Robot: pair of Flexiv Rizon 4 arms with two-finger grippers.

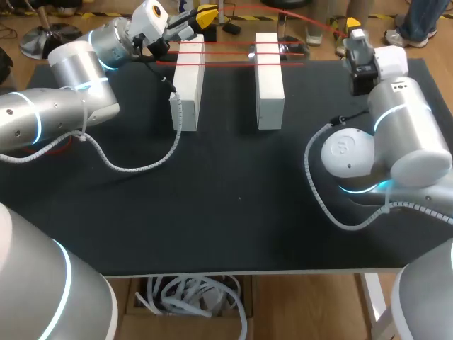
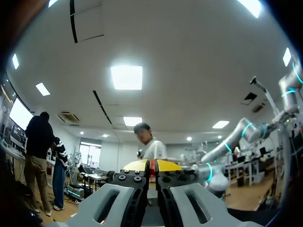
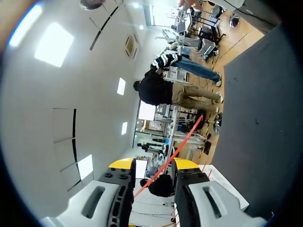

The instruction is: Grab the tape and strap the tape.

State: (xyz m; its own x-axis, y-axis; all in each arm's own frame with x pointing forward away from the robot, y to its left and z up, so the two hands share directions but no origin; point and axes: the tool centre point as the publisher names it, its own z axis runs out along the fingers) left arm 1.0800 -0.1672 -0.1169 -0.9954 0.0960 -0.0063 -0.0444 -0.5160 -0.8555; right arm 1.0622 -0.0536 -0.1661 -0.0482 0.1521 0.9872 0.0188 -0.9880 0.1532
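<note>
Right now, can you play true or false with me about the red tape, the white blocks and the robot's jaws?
1. Two white rectangular foam blocks stand on the black table. True.
2. The thin red tape stretches across both blocks. True.
3. The two blocks are pushed together and touching. False: bare table shows between them.
4. The left jaws are wide open with nothing in them. False: they are shut on the red tape, as the left wrist view shows.
5. The right jaws are squeezing a blue ball. False: they stand open, and only the red tape runs between them.
</note>
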